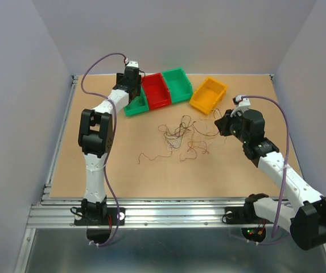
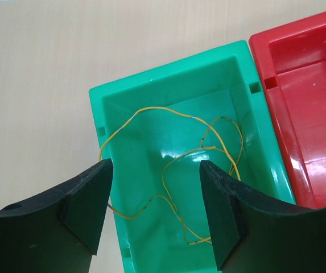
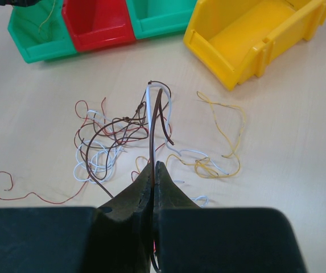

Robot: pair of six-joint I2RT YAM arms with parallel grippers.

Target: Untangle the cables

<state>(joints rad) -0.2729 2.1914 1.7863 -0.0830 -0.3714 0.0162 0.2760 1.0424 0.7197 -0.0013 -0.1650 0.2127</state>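
- Top view: we see the cables [image 1: 180, 135] as a loose tangle at mid-frame on the table [image 1: 123, 176], below a row of four bins.
- Bins along the upper part of that view, left to right: green bin [image 1: 135, 106], red bin [image 1: 156, 91], second green bin [image 1: 178, 84], yellow bin [image 1: 208, 95], the last set a little apart.
- Left claw [image 2: 156, 182]: fingers wide apart, nothing between them. It hangs over the green bin.
- In that bin we note one yellow wire [image 2: 174, 165] lying in loose loops on the floor, one loop reaching the left wall. It touches neither finger as far as we can tell.
- Right claw [image 3: 153, 170]: pinched narrow on a brown wire [image 3: 154, 128], which rises from the fingertips toward the frame centre and arcs over at its top.
- A white strand runs just beside the brown wire near that arc.
- Right wrist view: the bulk of the tangle (brown, red-brown, white) lies left of centre; a yellow strand [image 3: 225, 136] sprawls right of centre, below the yellow bin.
- A single red-brown strand [image 3: 32, 196] trails off at lower left, apart from the rest.
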